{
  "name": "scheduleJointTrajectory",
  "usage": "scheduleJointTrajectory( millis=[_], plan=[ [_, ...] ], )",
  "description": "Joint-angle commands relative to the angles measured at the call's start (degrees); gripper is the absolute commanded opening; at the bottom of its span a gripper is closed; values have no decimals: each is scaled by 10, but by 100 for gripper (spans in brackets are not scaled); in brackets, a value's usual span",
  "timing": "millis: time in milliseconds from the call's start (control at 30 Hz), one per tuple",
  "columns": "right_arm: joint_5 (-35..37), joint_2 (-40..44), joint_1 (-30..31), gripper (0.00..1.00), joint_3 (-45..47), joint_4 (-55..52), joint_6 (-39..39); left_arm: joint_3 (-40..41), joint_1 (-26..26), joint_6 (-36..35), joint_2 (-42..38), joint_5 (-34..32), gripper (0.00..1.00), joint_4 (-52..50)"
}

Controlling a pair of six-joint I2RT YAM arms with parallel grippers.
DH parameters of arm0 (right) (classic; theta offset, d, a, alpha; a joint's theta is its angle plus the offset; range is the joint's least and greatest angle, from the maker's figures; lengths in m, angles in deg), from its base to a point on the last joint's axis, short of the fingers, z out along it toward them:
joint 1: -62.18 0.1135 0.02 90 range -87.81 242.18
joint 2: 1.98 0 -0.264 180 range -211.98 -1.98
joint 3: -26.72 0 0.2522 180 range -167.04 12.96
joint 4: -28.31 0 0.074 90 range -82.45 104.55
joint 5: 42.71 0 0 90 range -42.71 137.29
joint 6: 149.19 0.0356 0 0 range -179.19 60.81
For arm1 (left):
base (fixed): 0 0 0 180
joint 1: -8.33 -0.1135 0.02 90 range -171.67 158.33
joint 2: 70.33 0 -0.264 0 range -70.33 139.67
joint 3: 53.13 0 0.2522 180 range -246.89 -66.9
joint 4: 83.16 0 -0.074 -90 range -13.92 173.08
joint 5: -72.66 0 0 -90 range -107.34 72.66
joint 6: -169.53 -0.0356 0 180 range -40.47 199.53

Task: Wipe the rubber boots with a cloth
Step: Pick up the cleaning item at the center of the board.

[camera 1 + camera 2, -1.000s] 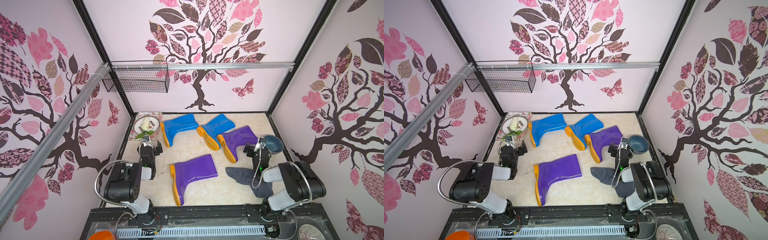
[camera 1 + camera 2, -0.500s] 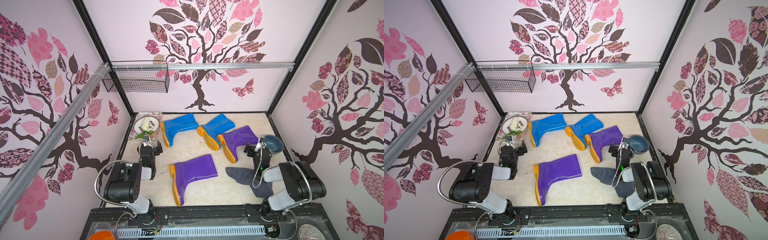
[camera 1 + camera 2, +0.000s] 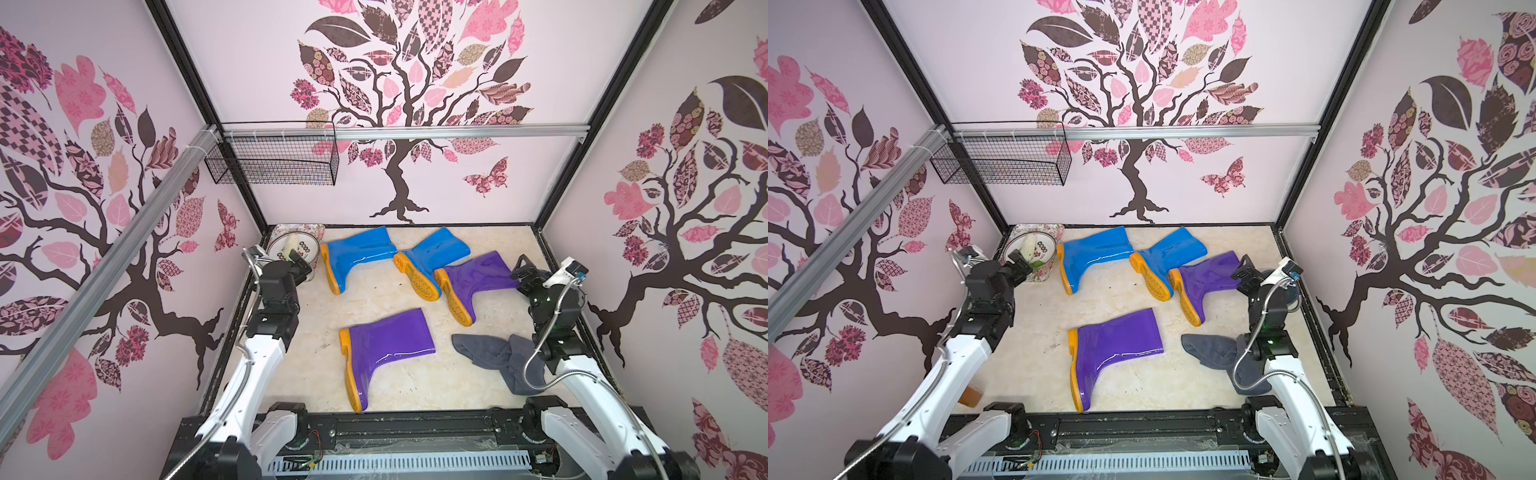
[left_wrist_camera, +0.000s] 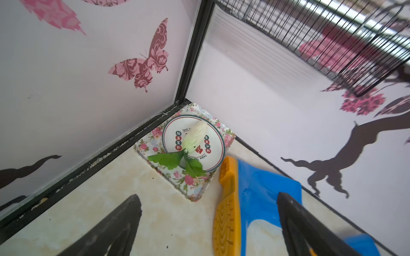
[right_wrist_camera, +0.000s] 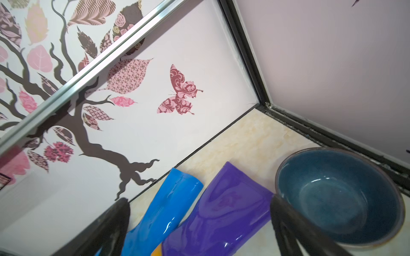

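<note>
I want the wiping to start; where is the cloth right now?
In both top views the cloth lies crumpled at the near right, just right of the nearer purple boot.

Four glossy rubber boots [image 3: 1115,345] with orange-yellow soles are seen lying on their sides in both top views. A blue boot [image 3: 357,257] is laid near the back, sole turned leftward; a second blue boot [image 3: 436,253] is set just beside it, its ribbed sole shown. A purple boot [image 3: 478,278] is laid close against that one, and another purple boot [image 3: 386,345] is laid apart, nearer the front. The grey-blue cloth [image 3: 490,357] is seen crumpled just right of it
</note>
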Motion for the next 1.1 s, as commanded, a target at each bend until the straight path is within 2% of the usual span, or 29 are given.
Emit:
scheduleJointTrajectory(
  millis=[0,100,200,367,467,600,833,1067],
  plan=[
    [-56,-23,14,100,-107,-339,65,-28,15,74,-57,79,98,-217],
    [-31,-16,65,100,-101,-436,76,-43,29,97,-93,106,98,-337],
    [29,17,154,100,-61,-500,133,-48,59,110,-105,140,98,-430],
    [105,22,290,100,0,-573,256,-43,195,186,-129,64,98,-554],
    [137,18,299,100,14,-606,288,-49,264,225,-123,40,98,-598],
    [114,7,299,100,49,-574,297,-41,337,282,-111,23,98,-654],
    [89,-63,299,97,92,-507,284,32,421,358,-110,41,98,-635],
    [66,-43,299,76,123,-467,262,93,505,421,-94,56,96,-592]
  ],
)
